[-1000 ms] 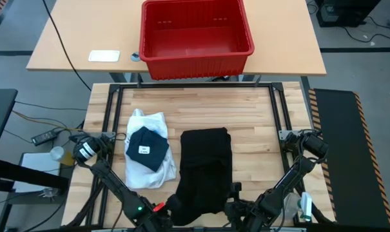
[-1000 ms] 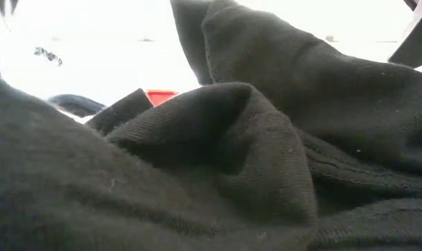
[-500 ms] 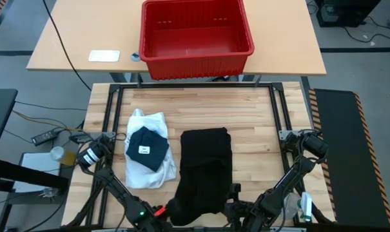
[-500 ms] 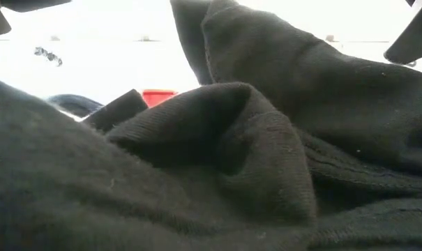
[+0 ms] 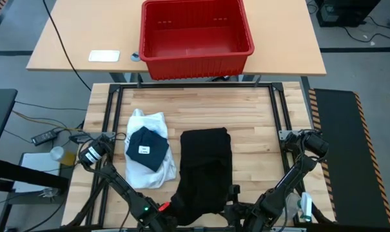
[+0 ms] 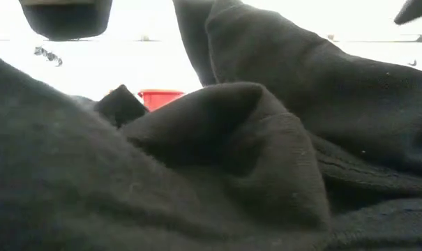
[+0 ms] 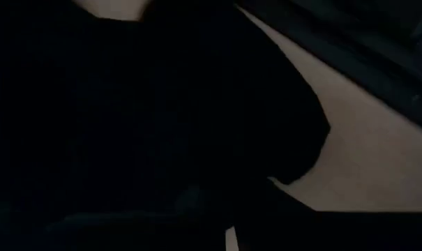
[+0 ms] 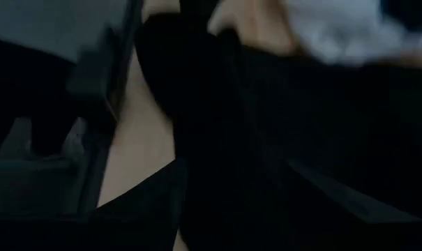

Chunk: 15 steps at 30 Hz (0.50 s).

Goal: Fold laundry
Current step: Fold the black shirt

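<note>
A long black garment [image 5: 205, 166] lies on the wooden table, its near end bunched into folds [image 6: 217, 139] right in front of the low view. My left gripper [image 5: 173, 207] is shut at the garment's near left corner, and black cloth [image 7: 148, 118] fills its wrist view. My right gripper [image 5: 229, 207] stands at the near right corner, above the cloth [image 8: 266, 139]. To the left lies a white shirt [image 5: 157, 173] with a small dark folded piece [image 5: 147, 147] on top of it. My left gripper is shut on the black garment at its near left corner [image 5: 178, 203], coming slanting down from the table's near left. Cloth and darkness hide the fingers in the wrist view, so layers and hold cannot be told. The garment stays on the table.
A red crate [image 5: 196, 31] stands on the separate table beyond the far edge, beside a white card [image 5: 104, 56]. Bare wood [image 5: 201, 106] lies between the clothes and the far frame rail. Black frame rails run along the table's left and right sides.
My left gripper has come down onto the near left corner of the black garment; in the low view its dark body has sunk in from the top left. The cloth fold beside it has bunched up and shifted a little. The rest of the garment has stayed put.
</note>
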Available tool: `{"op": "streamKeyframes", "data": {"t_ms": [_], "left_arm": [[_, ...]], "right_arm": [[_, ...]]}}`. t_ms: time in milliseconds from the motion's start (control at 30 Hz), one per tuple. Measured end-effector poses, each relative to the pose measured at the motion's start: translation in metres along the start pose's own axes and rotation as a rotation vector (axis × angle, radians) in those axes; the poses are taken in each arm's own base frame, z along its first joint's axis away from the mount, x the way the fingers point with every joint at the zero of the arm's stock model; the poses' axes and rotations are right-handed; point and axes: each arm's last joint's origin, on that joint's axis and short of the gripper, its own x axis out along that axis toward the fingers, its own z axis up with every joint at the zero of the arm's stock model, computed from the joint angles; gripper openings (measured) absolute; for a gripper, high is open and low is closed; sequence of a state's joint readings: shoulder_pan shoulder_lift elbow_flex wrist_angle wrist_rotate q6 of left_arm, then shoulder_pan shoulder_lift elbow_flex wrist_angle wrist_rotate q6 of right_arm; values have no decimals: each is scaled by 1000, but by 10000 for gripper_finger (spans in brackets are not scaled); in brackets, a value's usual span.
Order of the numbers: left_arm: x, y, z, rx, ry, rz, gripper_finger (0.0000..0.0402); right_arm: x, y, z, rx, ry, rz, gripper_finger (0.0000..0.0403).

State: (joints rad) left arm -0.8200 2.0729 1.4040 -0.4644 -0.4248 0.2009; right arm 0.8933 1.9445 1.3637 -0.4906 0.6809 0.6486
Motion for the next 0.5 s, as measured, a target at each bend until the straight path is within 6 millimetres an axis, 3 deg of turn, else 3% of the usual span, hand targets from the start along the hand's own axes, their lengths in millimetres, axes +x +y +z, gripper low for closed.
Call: {"op": "streamKeyframes", "data": {"t_ms": [100,200,333,500], "left_arm": [[-16,8,2,-88,-21,4,4],[-25,13,1,-173,-15,9,3],[-27,14,-3,-237,16,10,2],[-26,19,-10,-293,79,48,1]], "right_arm": [[-7,6,0,-132,-31,-13,230],[1,8,-22,-221,-11,-67,225],[7,5,-33,-202,11,-81,233],[10,8,-35,-241,38,-35,269]]}}
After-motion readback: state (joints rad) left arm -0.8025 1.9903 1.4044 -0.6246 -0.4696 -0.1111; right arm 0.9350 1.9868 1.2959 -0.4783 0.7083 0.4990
